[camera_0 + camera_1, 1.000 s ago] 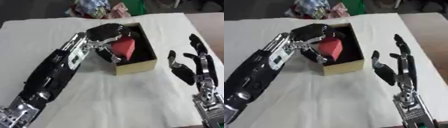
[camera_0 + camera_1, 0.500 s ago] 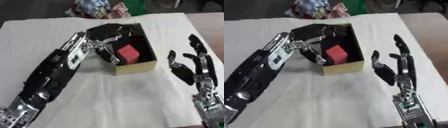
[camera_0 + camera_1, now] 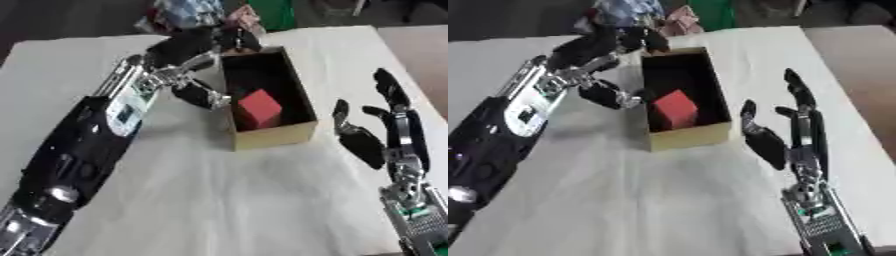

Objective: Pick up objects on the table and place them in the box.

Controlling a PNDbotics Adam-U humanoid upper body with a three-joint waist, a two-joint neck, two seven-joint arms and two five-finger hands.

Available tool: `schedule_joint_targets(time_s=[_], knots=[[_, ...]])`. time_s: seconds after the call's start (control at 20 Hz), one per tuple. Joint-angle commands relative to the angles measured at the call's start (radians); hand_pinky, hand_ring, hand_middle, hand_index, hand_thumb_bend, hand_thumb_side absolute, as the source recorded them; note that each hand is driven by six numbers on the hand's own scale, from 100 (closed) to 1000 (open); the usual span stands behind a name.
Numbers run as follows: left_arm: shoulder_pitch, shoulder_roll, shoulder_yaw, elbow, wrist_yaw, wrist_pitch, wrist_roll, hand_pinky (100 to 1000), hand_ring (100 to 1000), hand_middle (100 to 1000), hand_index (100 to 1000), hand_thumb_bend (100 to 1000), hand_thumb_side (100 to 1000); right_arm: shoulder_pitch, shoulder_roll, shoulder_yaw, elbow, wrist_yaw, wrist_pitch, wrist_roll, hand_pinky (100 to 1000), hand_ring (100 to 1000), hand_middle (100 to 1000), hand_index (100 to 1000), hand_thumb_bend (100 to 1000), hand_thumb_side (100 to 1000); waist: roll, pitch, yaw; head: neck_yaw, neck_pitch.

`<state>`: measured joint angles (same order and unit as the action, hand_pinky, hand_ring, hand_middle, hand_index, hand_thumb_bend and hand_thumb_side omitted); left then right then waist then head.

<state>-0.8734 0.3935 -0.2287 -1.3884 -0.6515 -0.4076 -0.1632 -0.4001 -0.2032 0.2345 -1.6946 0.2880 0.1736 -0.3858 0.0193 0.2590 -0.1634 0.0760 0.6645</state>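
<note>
The white table [image 3: 219, 200] fills most of the view, and on it stands the cardboard box [image 3: 267, 137], its long axis running from about 12 to 6 o'clock, slightly tilted. Inside the box, toward its near end, sits a red block [image 3: 260, 108], already placed. The left hand [image 3: 188, 47] hovers at the box's far left corner, roughly 10 o'clock from the block, fingers spread and relaxed, holding nothing. The right hand [image 3: 785, 132] stands idle at 3 o'clock of the box, fingers straight and pointing up, also empty. Beyond the table's far edge, at 12 o'clock, lies some colourful clutter [image 3: 197, 12] (I cannot tell what it is); the left hand is nearer to it.
</note>
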Motion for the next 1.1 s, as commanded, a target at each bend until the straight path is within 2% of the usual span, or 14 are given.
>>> schedule_joint_targets(time_s=[0.05, 0.2, 0.4, 0.6, 0.85, 1.1], knots=[[0.035, 0.06, 0.067, -0.071, 0.056, 0.053, 0.05, 942, 687, 780, 860, 156, 134, -0.005, -0.027, -0.022, -0.013, -0.001, 0.004, -0.022, 773, 1000, 942, 1000, 152, 198, -0.006, -0.02, 0.017, -0.023, -0.016], [0.116, 0.075, 0.147, -0.121, 0.107, 0.104, 0.101, 959, 669, 768, 851, 110, 134, 0.003, -0.036, -0.032, -0.016, -0.005, 0.008, -0.038, 771, 1000, 940, 1000, 141, 202, -0.012, -0.022, 0.041, -0.034, -0.018], [0.227, 0.084, 0.235, -0.177, 0.175, 0.172, 0.169, 977, 654, 757, 839, 100, 140, 0.009, -0.044, -0.045, -0.019, -0.017, 0.009, -0.059, 765, 1000, 937, 1000, 121, 209, -0.017, -0.02, 0.071, -0.043, -0.022], [0.334, 0.071, 0.295, -0.2, 0.241, 0.238, 0.232, 987, 633, 744, 832, 100, 154, 0.015, -0.052, -0.056, -0.022, -0.034, 0.005, -0.083, 760, 1000, 934, 1000, 100, 220, -0.02, -0.017, 0.097, -0.052, -0.02], [0.471, 0.034, 0.333, -0.28, 0.325, 0.322, 0.255, 998, 632, 746, 834, 100, 161, 0.021, -0.058, -0.064, -0.023, -0.055, -0.007, -0.102, 757, 1000, 934, 1000, 100, 229, -0.022, -0.019, 0.117, -0.053, -0.012], [0.596, 0.013, 0.34, -0.401, 0.402, 0.399, 0.252, 1000, 630, 746, 837, 100, 166, 0.027, -0.058, -0.064, -0.022, -0.065, -0.016, -0.109, 754, 1000, 933, 1000, 100, 226, -0.023, -0.026, 0.12, -0.043, -0.004]])
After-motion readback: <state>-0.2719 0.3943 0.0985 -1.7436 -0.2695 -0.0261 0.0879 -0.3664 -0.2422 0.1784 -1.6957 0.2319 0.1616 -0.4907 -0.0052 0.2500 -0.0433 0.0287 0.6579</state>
